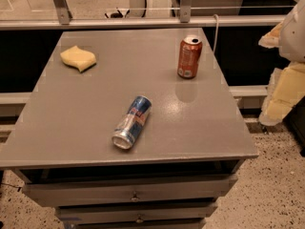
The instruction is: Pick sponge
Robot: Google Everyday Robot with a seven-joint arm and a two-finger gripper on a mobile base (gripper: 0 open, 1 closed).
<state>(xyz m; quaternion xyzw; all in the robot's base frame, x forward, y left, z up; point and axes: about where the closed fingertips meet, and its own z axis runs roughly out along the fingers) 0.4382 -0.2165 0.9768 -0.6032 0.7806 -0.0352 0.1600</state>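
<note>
The sponge (78,58) is a small pale yellow pad with wavy edges. It lies flat on the grey table top (95,113) near the far left corner. My gripper (282,87) hangs at the right edge of the view, beyond the table's right side and far from the sponge. Its pale yellow blocky fingers (285,95) point down, with nothing seen in them.
An orange soda can (189,57) stands upright at the far right of the table. A blue and silver can (132,122) lies on its side near the front middle. Drawers (133,192) sit under the top. A rail and glass wall run behind.
</note>
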